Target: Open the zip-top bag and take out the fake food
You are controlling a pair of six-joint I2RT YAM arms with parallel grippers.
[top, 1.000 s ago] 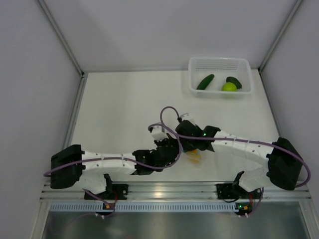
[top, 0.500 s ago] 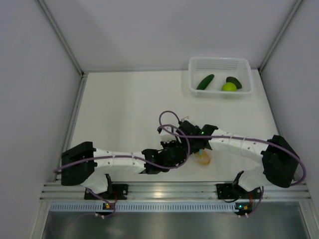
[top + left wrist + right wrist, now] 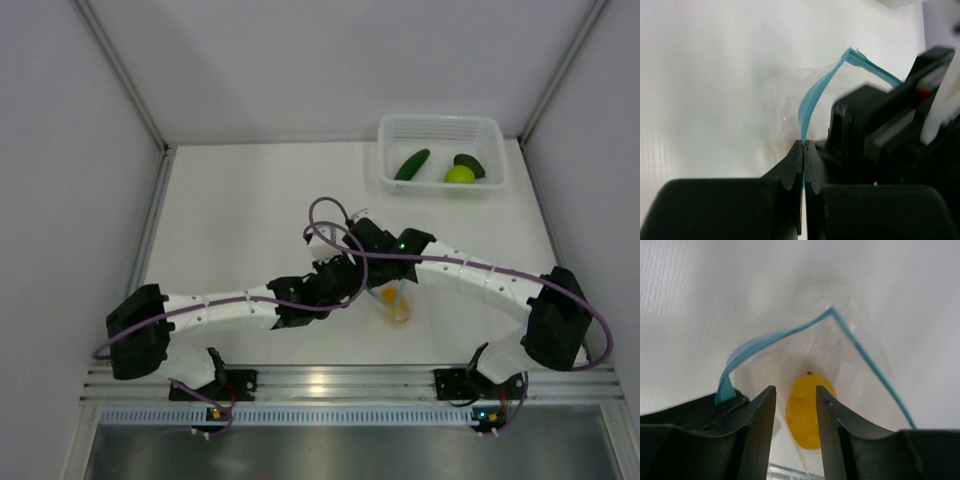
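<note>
Right gripper [image 3: 795, 390] points straight into the open mouth of the small clear crinkly zip-top bag [image 3: 860, 390], its two black fingers spread partway and pinching nothing. The oval yellow toy fruit [image 3: 802, 415] sits deep inside the bag, directly ahead of the gap between those fingers and just beyond their tips, so reaching it looks like a matter of going straight in. Whether the fingers touch it cannot be told. The light blue zip strip [image 3: 815, 95] arches open around the right fingers. Left gripper [image 3: 804, 150] is pressed together on one end of that strip, holding the mouth up, so the right arm is the free one. The bag hangs from the left gripper over the white table [image 3: 250, 220]. Well apart, at the far right, a white mesh basket [image 3: 440, 125] holds a long dark green cucumber [image 3: 411, 164], a lime-green ball [image 3: 459, 174] and a dark green oval [image 3: 472, 164].
</note>
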